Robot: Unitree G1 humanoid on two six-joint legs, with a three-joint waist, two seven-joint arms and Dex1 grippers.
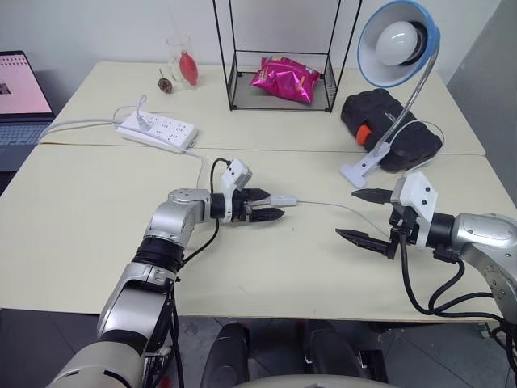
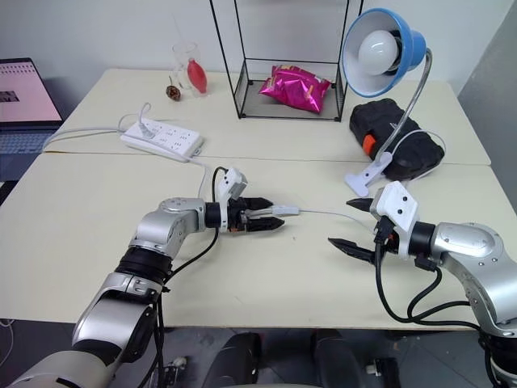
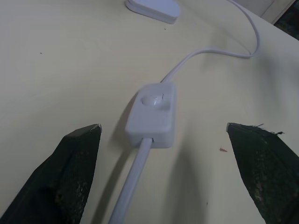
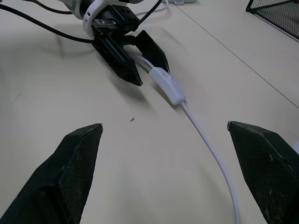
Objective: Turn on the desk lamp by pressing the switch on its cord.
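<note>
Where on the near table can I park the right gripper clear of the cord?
Bare tabletop lies along the near edge, between the left gripper and the right gripper, below the cord. The near-left stretch below the power strip is bare too. It is crowded around the switch and the lamp's clamp base.

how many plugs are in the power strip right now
1. A single white plug sits in the power strip at its end nearest the laptop; the other sockets facing the camera look empty. Anything on the strip's far side would be hidden.
</note>
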